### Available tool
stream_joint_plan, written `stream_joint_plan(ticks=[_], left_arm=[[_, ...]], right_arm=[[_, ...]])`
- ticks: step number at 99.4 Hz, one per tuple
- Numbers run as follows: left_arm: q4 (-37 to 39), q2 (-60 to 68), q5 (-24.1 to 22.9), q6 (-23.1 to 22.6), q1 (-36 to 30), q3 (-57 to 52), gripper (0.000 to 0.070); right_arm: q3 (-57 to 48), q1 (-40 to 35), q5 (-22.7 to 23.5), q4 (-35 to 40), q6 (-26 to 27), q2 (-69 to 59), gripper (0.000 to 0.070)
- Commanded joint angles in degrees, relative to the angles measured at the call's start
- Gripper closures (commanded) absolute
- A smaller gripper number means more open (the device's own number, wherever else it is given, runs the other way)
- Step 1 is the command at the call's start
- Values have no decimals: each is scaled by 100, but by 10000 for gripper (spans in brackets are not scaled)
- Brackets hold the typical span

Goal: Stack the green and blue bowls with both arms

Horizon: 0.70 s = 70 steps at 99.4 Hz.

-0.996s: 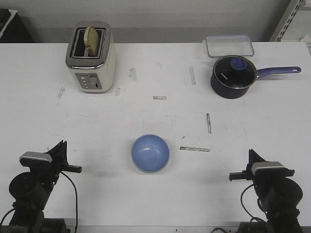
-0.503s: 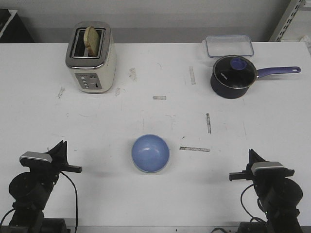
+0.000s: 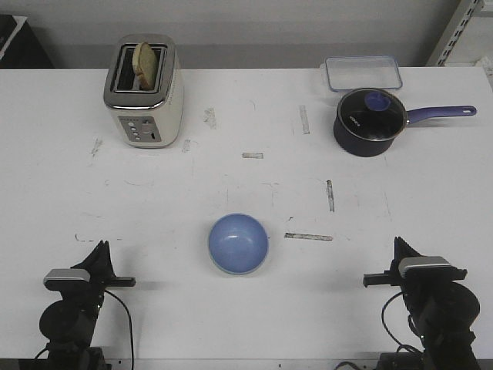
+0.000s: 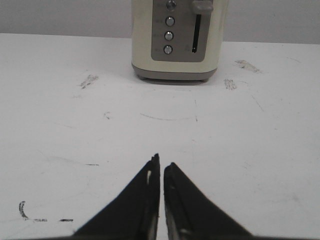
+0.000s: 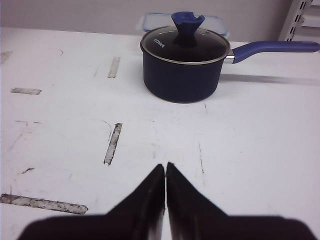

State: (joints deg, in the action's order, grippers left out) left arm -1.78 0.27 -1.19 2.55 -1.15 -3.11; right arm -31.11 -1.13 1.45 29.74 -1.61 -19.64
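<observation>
I had both fingers together, left gripper (image 4: 161,167) and right gripper (image 5: 165,167) parked near; blue bowl (image 3: 239,243) sat mid-surface, apparently on a paler rim. Risk: knocking the stack when moving off.

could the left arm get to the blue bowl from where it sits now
Probably yes. The blue bowl sits in the open near the table's front middle, and only bare table lies between it and the left gripper. The gripper is shut and would have to open first.

My left jaws sit nearly closed, empty, above the scuffed desk (image 4: 260,150), facing the toaster (image 4: 175,40).
</observation>
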Motion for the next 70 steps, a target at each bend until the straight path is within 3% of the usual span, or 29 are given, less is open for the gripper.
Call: stream_joint_plan(ticks=[1, 70], left_arm=[[415, -11, -9, 55, 4, 225, 699], [404, -9, 55, 59, 7, 243, 699]], right_arm=[[-4, -9, 2, -55, 70, -28, 700], [-7, -9, 2, -57, 70, -26, 700]])
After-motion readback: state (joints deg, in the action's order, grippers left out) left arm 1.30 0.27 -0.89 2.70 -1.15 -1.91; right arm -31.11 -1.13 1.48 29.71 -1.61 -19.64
